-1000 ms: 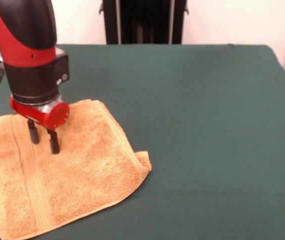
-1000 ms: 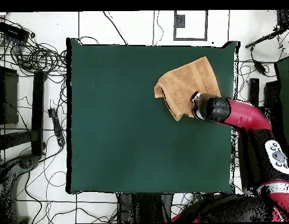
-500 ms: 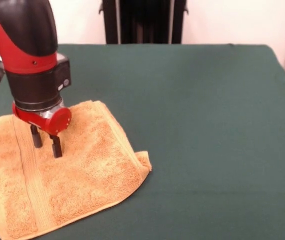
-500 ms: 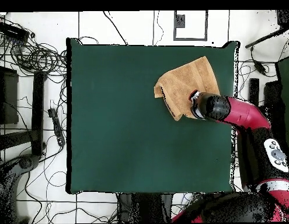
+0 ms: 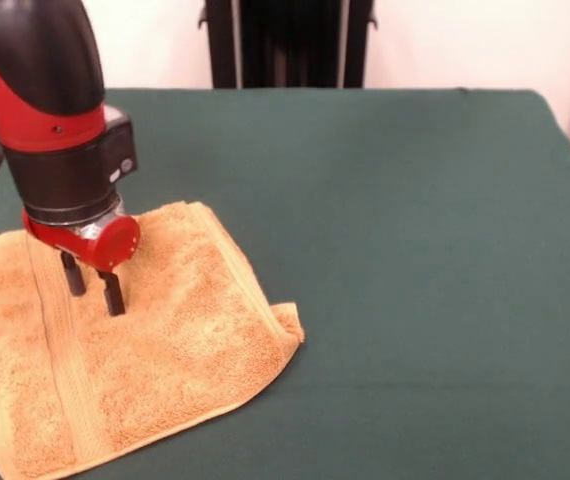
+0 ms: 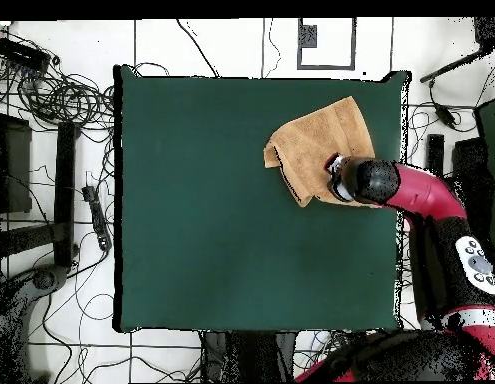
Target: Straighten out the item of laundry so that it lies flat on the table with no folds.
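The orange-tan towel (image 5: 155,340) lies at the left of the dark green table (image 5: 415,250), mostly spread out. Its right corner (image 5: 290,322) is doubled over in a small fold. A woven band runs down its left side. My gripper (image 5: 93,290) stands over the towel's upper left part, and its two black fingers (image 5: 113,294) are a little apart with the tips at the cloth. In the overhead view the towel (image 6: 316,140) lies near the table's (image 6: 211,220) top right corner. There my gripper (image 6: 336,178) is at the towel's lower right edge, mostly hidden under the wrist.
The black pedestal (image 5: 285,40) stands behind the table's far edge. The towel reaches close to the table's left and near edges in the front view. Cables (image 6: 51,100) and stands lie on the floor around the table.
The gripper came down slightly and toward the camera onto the towel a second ago. Since half a second ago it has barely moved. The towel's shape is unchanged.
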